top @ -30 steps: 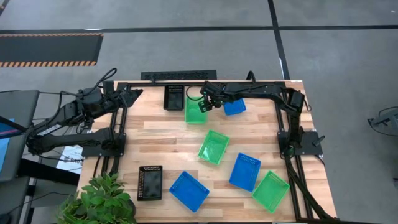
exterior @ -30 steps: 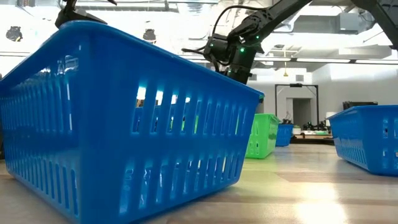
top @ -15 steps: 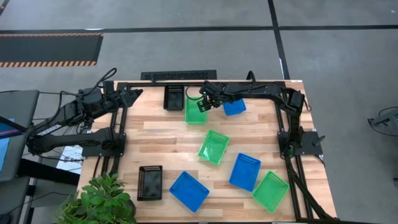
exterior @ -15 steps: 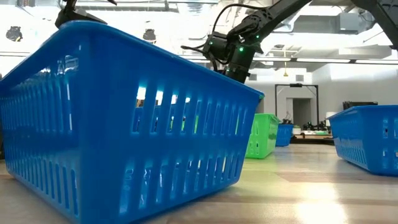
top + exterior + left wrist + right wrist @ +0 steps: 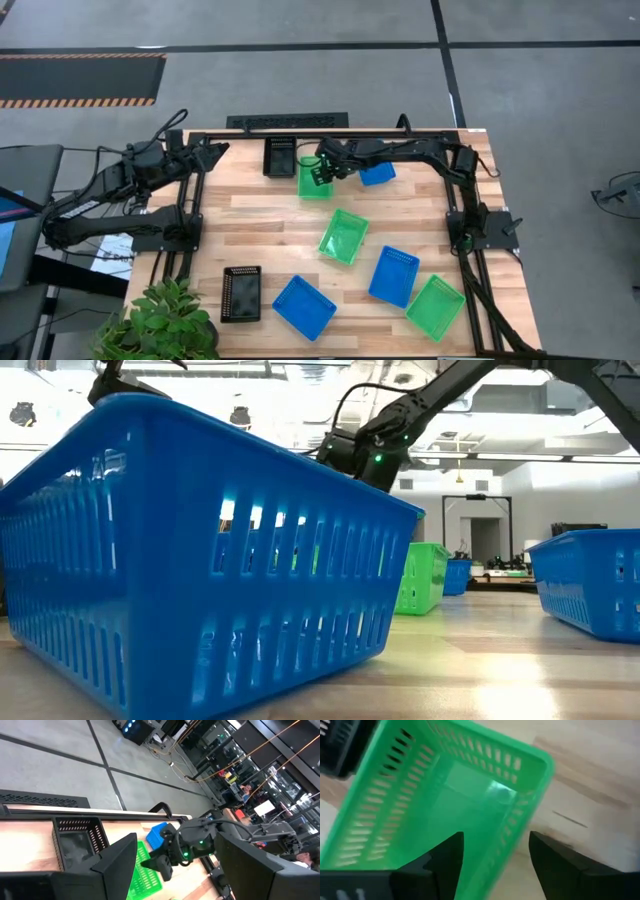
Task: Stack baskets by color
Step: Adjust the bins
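Observation:
A green basket (image 5: 313, 178) rests flat on the wood at the table's far middle, between a black basket (image 5: 280, 156) and a blue basket (image 5: 377, 173). My right gripper (image 5: 321, 171) hangs open over the green basket's right wall (image 5: 520, 827), slanting down. One finger is above the basket's inside and the other above the wood outside it, and neither touches. In the low view my right gripper (image 5: 350, 455) is partly hidden behind a near blue basket (image 5: 200, 550). My left gripper (image 5: 175, 870) waits open and raised at the table's far left.
Another green basket (image 5: 343, 236) lies at the table's middle. Near the front edge sit a blue basket (image 5: 394, 276), a green basket (image 5: 435, 307), a blue basket (image 5: 304, 307) and a black basket (image 5: 241, 294). A potted plant (image 5: 165, 320) stands at the near left corner.
My right gripper has sunk and gone a little toward the table's left, from above the gap between the green and blue baskets to over the green basket's right wall. The baskets have not moved.

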Robot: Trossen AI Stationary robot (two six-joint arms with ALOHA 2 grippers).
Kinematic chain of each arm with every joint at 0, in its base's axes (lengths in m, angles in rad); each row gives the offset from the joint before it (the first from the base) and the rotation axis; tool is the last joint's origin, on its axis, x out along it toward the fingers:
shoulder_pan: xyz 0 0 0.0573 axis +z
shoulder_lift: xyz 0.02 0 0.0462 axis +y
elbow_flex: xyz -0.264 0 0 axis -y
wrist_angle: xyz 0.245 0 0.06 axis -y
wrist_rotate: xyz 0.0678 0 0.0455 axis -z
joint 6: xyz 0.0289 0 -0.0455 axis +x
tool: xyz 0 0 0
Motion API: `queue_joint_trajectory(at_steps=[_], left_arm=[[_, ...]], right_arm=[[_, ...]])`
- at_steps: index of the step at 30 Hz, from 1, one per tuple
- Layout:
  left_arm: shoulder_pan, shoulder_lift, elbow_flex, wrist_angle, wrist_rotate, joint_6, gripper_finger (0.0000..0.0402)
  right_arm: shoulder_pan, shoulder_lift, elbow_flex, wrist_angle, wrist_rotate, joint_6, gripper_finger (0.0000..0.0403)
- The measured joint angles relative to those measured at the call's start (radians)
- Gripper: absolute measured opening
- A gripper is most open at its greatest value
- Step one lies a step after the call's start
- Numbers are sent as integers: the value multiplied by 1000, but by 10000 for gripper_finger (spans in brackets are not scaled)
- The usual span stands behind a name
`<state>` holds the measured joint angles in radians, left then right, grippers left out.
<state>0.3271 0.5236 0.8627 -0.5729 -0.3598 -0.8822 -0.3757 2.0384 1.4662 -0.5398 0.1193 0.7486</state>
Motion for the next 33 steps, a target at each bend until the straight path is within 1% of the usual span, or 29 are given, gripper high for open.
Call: queue_joint_trajectory(at_steps=[4, 12, 14, 15, 17, 21, 23, 29, 33], left_arm=[[0, 0, 0, -4, -2, 0, 256], [0, 0, 0, -5, -10, 0, 256], [0, 0, 0, -5, -11, 0, 256], [0, 0, 0, -5, -10, 0, 256], [0, 0, 0, -5, -11, 6, 256], [0, 0, 0, -5, -10, 9, 256], [0, 0, 0, -5, -10, 10, 256], [0, 0, 0, -5, -10, 9, 256], [0, 0, 0, -5, -10, 8, 256]], right_arm=[[-8, -5, 1, 11, -4, 4, 195], [-55, -5, 1, 0, -4, 5, 53], [-69, -5, 1, 12, -4, 4, 23], [-78, -5, 1, 21, -4, 3, 15], [-97, -5, 1, 33, -7, 6, 14], [-131, -5, 1, 40, -26, 42, 44], [-145, -5, 1, 44, -28, 57, 52], [-167, -5, 1, 95, -35, 140, 51], [-178, -5, 1, 126, -58, 132, 55]])
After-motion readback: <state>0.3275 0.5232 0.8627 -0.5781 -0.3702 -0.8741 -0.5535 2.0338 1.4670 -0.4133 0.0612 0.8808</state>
